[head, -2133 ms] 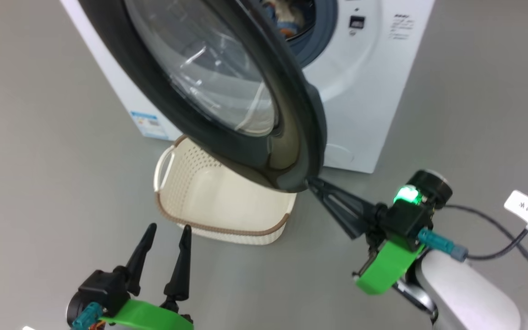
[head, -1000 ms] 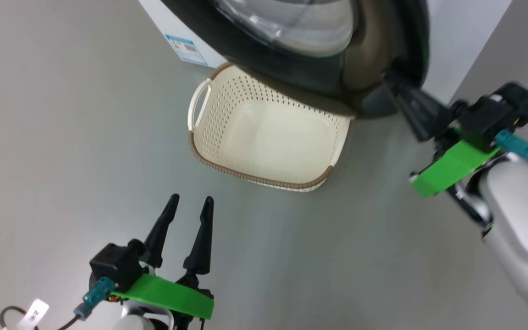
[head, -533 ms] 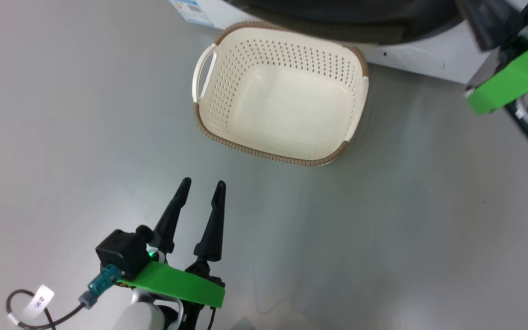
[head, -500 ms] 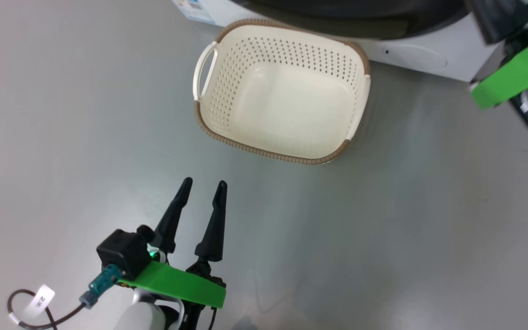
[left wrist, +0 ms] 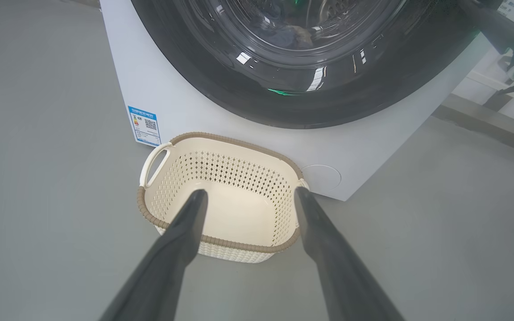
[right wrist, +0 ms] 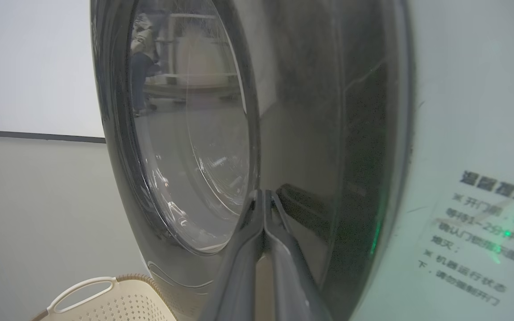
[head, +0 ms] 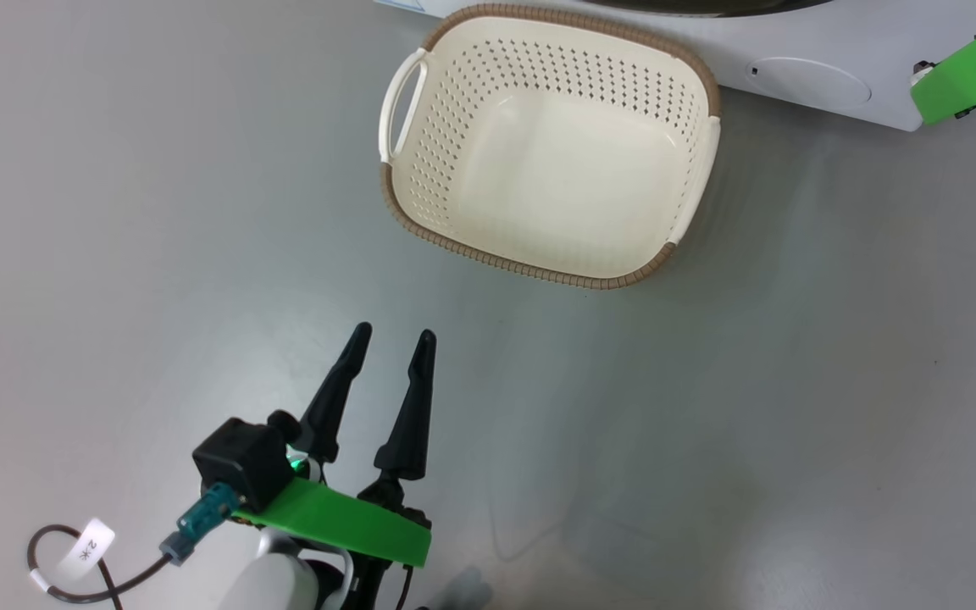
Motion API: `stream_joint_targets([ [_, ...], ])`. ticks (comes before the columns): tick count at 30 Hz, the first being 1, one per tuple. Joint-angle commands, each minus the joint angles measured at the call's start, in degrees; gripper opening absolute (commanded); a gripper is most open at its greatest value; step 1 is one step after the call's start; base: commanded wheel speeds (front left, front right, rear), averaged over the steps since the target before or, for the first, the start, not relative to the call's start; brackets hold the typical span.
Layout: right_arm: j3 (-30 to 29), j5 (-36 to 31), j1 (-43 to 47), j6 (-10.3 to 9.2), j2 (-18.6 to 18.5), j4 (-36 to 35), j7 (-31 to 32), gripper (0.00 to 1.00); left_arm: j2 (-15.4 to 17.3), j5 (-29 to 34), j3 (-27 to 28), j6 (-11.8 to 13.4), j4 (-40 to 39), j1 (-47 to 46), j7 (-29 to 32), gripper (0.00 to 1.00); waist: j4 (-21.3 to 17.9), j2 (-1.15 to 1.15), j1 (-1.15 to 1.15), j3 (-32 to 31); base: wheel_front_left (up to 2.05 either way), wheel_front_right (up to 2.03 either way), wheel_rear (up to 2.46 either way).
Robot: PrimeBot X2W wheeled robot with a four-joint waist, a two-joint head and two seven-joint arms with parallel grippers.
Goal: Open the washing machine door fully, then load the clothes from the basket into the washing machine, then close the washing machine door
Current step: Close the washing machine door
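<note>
Last push
My right pincer (right wrist: 263, 196), clenched empty, the washing machine door (right wrist: 328, 133) at its tips: press square till it latches.

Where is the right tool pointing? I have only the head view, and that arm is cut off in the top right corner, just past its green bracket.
Observer: In the right wrist view the right tool is shut, with its tips at the washing machine door. I cannot confirm contact.
Operator: Is that door closed?
Observer: The left wrist view shows it lying close against the front of the washing machine. I cannot tell whether it is latched.
Operator: Anything loaded?
Observer: Yes, the clothes show dimly through its window in the left wrist view.
</note>
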Motion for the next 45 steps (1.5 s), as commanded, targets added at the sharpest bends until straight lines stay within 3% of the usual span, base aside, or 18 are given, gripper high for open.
stream_joint_targets([
  [1, -1.61, -0.72, -1.25, -0.98, -0.40, -0.54, -0.31, 0.00, 1.12, -0.29, 1.84, 0.41, -1.17, -0.51, -0.36, 1.00, -0.18, 0.00, 0.00, -0.16, 0.00, 0.00, 0.00],
  [15, -0.67, -1.13, 7.15, -0.98, 3.10, -3.06, -0.66, 0.00, 1.12, 1.78, 3.96, 0.00, -0.05, -0.08, -0.36, 1.00, -3.80, 0.00, 0.00, -5.32, 0.00, 0.00, 0.00],
  [20, -2.42, -1.25, 16.43, -0.98, 5.14, -7.98, -0.67, 0.00, 1.11, 3.12, 5.38, -0.52, 0.89, 0.72, -0.36, 1.00, -6.66, 0.00, 0.00, -9.15, 0.00, 0.00, 0.00],
  [28, -11.03, -0.81, 32.08, -0.98, 11.50, -17.14, -0.68, 0.00, 1.11, 6.42, 9.03, -1.66, 2.26, 1.92, -0.36, 1.00, -12.74, 0.00, 0.00, -15.26, 0.00, 0.00, 0.00],
  [37, -20.20, -4.88, 45.22, -0.98, 19.31, -24.66, -0.68, 0.00, 1.11, 8.17, 12.96, -2.68, 3.24, 4.29, -0.36, 1.00, -19.75, 0.00, 0.00, -20.60, 0.00, 0.00, 0.00],
  [45, -25.90, -5.95, 53.22, -0.98, 22.64, -28.13, -0.69, 0.00, 1.11, 8.82, 15.18, -3.09, 3.68, 6.49, -0.36, 1.00, -23.55, 0.00, 0.00, -24.16, 0.00, 0.00, 0.00],
])
